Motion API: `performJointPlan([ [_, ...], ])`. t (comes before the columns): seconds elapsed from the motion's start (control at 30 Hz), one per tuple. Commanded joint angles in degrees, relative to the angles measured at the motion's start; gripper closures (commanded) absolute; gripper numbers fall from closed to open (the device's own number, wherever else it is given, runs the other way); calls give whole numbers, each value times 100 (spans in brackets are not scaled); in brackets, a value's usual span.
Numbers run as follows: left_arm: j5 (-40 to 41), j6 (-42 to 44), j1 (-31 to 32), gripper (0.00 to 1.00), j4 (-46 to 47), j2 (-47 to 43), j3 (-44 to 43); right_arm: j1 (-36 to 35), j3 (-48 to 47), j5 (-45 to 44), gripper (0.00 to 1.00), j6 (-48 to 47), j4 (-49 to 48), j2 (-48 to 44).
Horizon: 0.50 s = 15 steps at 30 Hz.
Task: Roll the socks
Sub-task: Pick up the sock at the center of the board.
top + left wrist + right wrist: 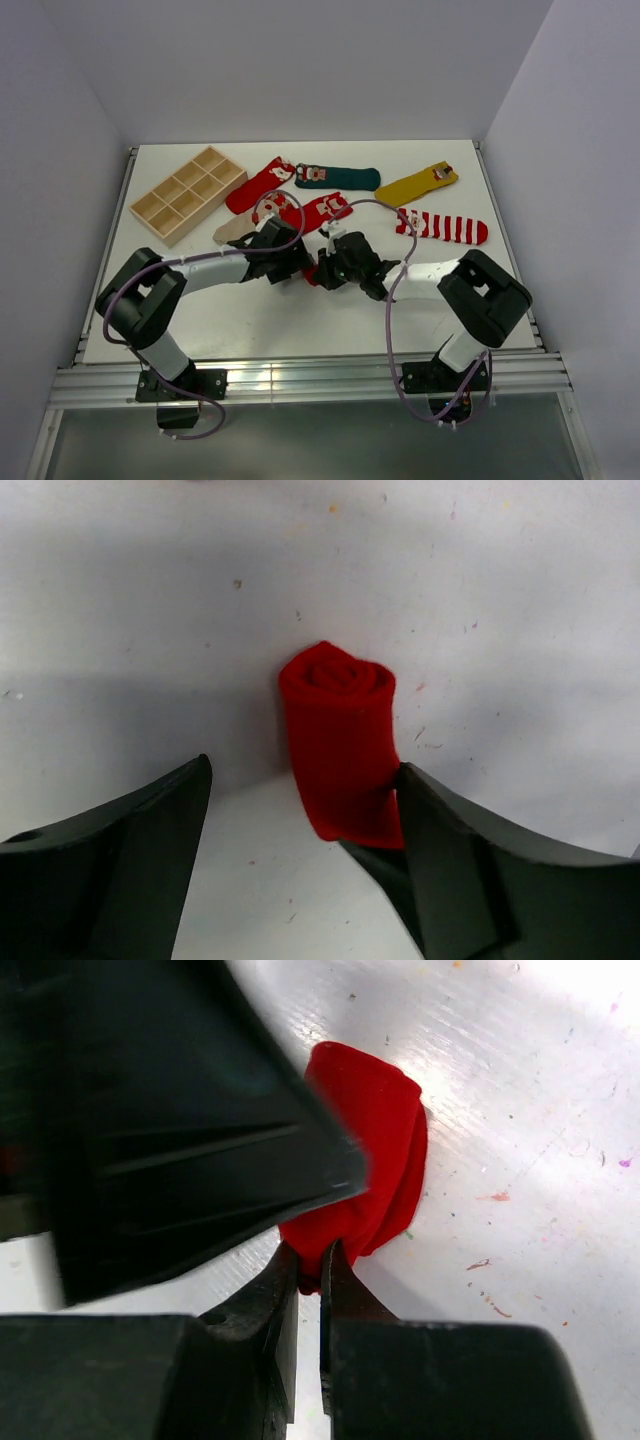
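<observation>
A red sock (340,740) lies rolled into a tight coil on the white table, and the top view shows it (313,272) between the two arms. My left gripper (304,770) is open and straddles the roll, its right finger touching the roll's side. My right gripper (308,1255) is shut on the lower edge of the red sock (380,1150). A left-arm finger (180,1130) fills the upper left of the right wrist view. Flat socks lie further back: red (260,185), dark green (337,178), mustard (417,184), striped (445,227), beige (235,228), and another red one (318,212).
A wooden divided tray (187,193) sits at the back left of the table. Grey walls close in the table on the left, the right and the back. The two grippers (300,262) (325,268) are close together mid-table.
</observation>
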State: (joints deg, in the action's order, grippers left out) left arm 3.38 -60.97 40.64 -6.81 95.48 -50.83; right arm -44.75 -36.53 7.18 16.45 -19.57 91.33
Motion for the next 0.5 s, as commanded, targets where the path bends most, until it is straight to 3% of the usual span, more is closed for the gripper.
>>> performJointPlan([
  [0.0, 119, -257, 31, 19, -58, -328, 301, 343, 243, 1203, 100, 525, -133, 166],
  [0.23, 216, -521, 14, 14, 522, -882, 802, 1082, 472, 2436, 100, 1255, -793, 578],
  [0.47, -4, -582, 58, 17, 918, -663, 811, 1504, 533, 3122, 100, 1914, -1469, 1124],
])
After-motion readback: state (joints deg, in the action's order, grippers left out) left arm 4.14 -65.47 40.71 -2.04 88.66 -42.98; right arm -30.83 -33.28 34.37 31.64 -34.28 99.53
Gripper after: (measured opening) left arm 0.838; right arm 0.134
